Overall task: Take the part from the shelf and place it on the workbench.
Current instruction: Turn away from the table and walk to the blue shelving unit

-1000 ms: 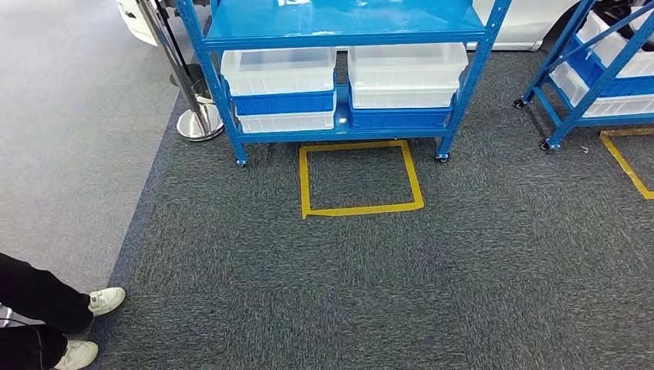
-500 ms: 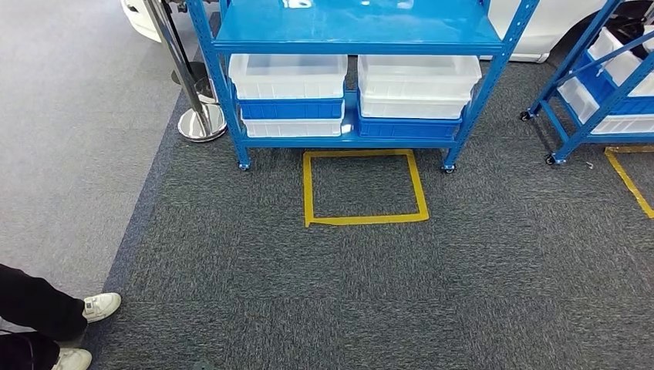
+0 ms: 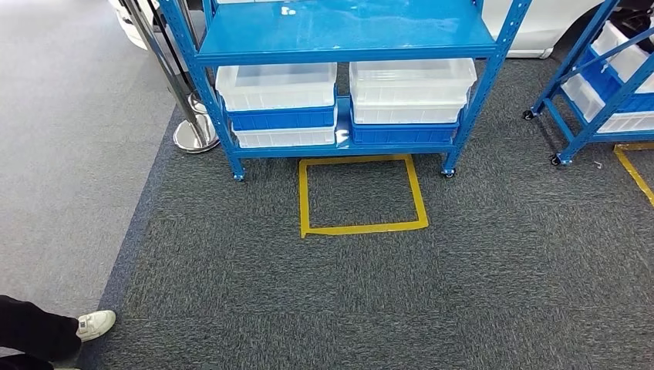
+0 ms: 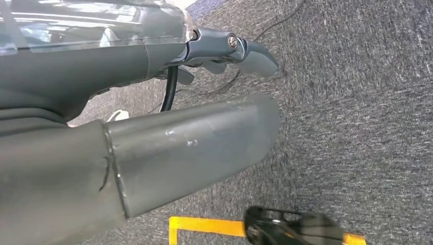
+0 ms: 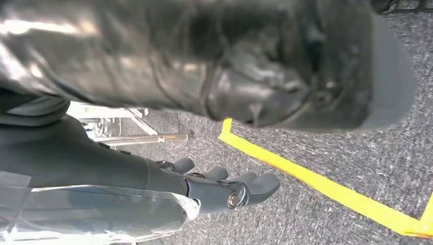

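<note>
A blue shelf rack [image 3: 343, 31] on castors stands ahead in the head view. Its middle board is bare and glossy. On the bottom level sit two stacks of white bins [image 3: 276, 85] and blue bins [image 3: 401, 133]; I cannot see what is inside them, and no part is visible. My left hand [image 4: 224, 51] hangs over the dark carpet with its fingers stretched out and nothing in them. My right hand [image 5: 224, 186] hangs the same way, fingers apart and holding nothing.
A yellow tape square [image 3: 362, 227] marks the carpet just in front of the rack. A second blue rack [image 3: 609, 85] with bins stands at the right. A chrome stanchion base [image 3: 193, 132] is left of the rack. A person's white shoe [image 3: 94, 324] is at the lower left.
The whole head picture has shifted: the rack and tape square now sit lower and look a little larger. The person's shoes have slid toward the lower left edge.
</note>
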Robot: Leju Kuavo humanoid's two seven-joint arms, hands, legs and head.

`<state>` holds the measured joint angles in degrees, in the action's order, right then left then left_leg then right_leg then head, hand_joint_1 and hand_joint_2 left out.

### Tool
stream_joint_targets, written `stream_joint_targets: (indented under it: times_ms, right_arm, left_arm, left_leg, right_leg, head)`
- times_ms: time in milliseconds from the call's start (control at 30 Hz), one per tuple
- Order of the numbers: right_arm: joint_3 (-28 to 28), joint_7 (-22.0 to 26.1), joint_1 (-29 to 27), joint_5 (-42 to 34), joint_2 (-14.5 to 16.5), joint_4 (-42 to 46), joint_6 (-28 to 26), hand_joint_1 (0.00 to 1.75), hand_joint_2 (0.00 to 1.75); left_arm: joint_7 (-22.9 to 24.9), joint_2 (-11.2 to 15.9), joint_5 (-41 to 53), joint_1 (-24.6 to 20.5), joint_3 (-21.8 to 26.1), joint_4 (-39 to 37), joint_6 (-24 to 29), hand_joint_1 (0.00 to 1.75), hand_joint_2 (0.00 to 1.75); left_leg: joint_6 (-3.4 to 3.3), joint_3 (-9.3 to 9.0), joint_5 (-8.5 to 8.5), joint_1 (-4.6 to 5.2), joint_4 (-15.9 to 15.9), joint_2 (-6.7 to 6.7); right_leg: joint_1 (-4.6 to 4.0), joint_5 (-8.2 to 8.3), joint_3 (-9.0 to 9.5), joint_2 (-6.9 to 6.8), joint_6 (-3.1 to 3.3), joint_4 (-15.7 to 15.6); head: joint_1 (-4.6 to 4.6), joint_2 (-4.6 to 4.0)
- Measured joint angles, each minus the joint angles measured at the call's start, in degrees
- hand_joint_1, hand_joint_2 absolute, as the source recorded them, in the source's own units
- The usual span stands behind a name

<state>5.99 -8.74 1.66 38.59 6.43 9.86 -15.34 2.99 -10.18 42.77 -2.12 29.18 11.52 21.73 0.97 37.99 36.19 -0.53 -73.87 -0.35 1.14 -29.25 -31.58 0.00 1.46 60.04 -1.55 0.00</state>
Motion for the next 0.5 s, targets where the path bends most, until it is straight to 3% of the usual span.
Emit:
stream_joint_targets:
  times_ms: [33,100,167,300,367,433,467,500]
  right_arm:
    - [0.02,0.00,-0.01,-0.02,0.00,0.00,0.00,0.00,0.00]
    - [0.04,0.00,-0.02,-0.08,0.10,-0.01,0.03,0.00,0.00]
    - [0.05,0.01,0.10,-0.12,0.25,-0.01,0.08,0.00,0.00]
    - [0.07,0.02,0.23,-0.17,0.28,0.00,0.09,0.00,0.00]
    - [0.09,0.02,0.33,-0.31,0.25,0.00,0.10,0.00,0.00]
    - [0.12,0.05,0.37,-0.48,0.25,0.00,0.12,0.00,0.00]
    - [0.15,0.07,0.35,-0.56,0.25,0.00,0.14,0.00,0.00]
    - [0.20,0.07,0.31,-0.65,0.25,0.00,0.17,0.00,0.00]
  left_arm:
    - [0.00,0.00,0.04,0.05,0.00,0.00,0.00,0.00,0.00]
    - [0.00,0.07,0.06,0.17,0.00,0.00,0.00,0.00,0.00]
    - [0.00,0.19,0.07,0.23,0.00,0.00,0.01,0.00,0.00]
    - [0.00,0.22,0.13,0.28,0.01,0.00,0.02,0.00,0.00]
    - [0.00,0.24,0.17,0.15,0.02,0.00,0.02,0.00,0.00]
    - [-0.01,0.26,0.20,-0.01,0.02,0.00,0.01,0.00,0.00]
    - [-0.01,0.26,0.21,-0.01,0.02,0.00,-0.01,0.00,0.00]
    - [-0.01,0.26,0.21,0.04,0.02,0.00,-0.04,0.00,0.00]
  left_leg:
    - [-0.24,-0.21,-1.87,0.03,2.46,0.00]
    - [-1.16,-1.54,-7.47,0.34,9.33,0.09]
    - [-1.90,-2.47,-10.32,0.75,13.31,0.12]
    - [-2.95,-4.69,-10.52,0.63,15.28,-0.08]
    - [-3.43,-5.76,-10.33,0.49,15.89,-0.07]
    - [-3.67,-6.29,-9.74,0.51,15.95,-0.08]
    - [-3.67,-6.68,-9.35,0.52,15.94,-0.10]
    - [-3.62,-7.20,-8.90,0.51,15.94,-0.12]
  right_leg:
    - [-0.06,-0.49,0.72,0.03,-0.06,-0.02]
    - [-0.23,-1.47,1.94,0.05,-0.26,-0.03]
    - [-0.35,-2.26,2.64,0.12,-0.82,-0.20]
    - [-0.33,-2.22,3.36,0.09,-2.08,1.64]
    - [-0.21,-4.03,0.63,0.07,-2.40,6.54]
    - [-0.21,-6.93,-3.87,0.07,-2.70,12.81]
    - [-0.19,-7.63,-5.57,0.06,-2.86,14.46]
    - [-0.16,-7.26,-6.49,0.05,-2.97,14.45]
  head:
    - [-0.01,0.00]
    - [0.04,0.00]
    - [0.05,0.00]
    - [0.09,0.00]
    - [0.16,0.00]
    - [0.19,0.00]
    - [0.19,0.00]
    - [0.19,0.00]
